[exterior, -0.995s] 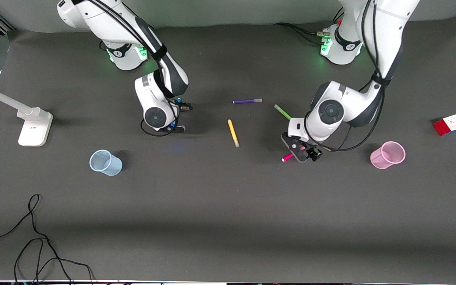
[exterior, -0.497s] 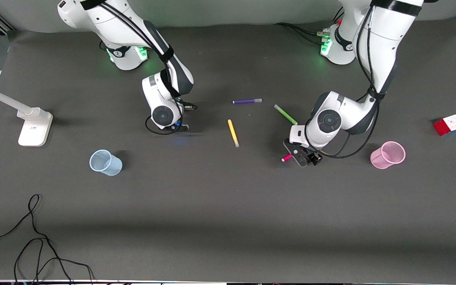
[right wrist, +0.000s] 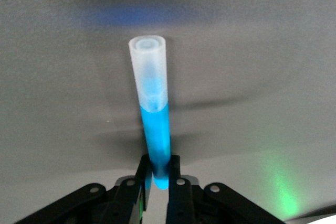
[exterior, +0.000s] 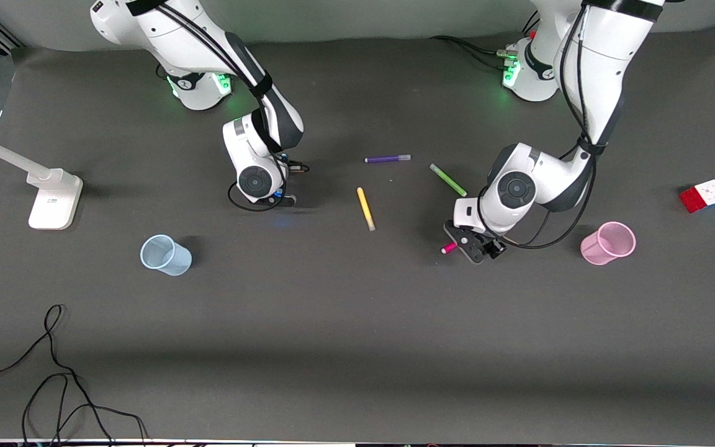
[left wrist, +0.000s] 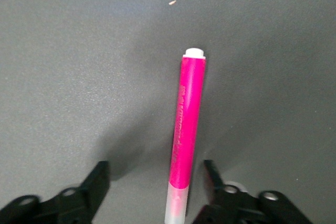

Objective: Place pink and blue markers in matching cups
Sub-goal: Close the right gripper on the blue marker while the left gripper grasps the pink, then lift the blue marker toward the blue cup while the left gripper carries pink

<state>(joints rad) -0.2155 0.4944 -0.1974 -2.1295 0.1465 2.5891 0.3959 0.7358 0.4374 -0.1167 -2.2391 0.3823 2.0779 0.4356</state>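
Both arms are picking up. The right gripper (right wrist: 156, 179) is clamping its jaws tight on the blue marker (right wrist: 156, 135), low over the desk (exterior: 345, 323). The left gripper (left wrist: 152, 190) is straddling the pink marker (left wrist: 186, 129), lying between mostly open jaws that are not yet touching it. A second ago both pairs stood wider. Next: finish closing, lift, carry to the blue cup (exterior: 165, 255) and pink cup (exterior: 608, 243).

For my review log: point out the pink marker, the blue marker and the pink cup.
pink marker (left wrist: 186, 124), left wrist view, mid barrel.
blue marker (right wrist: 157, 140), right wrist view, blue barrel above the fingers.
pink cup (exterior: 598, 254), front view, side wall.
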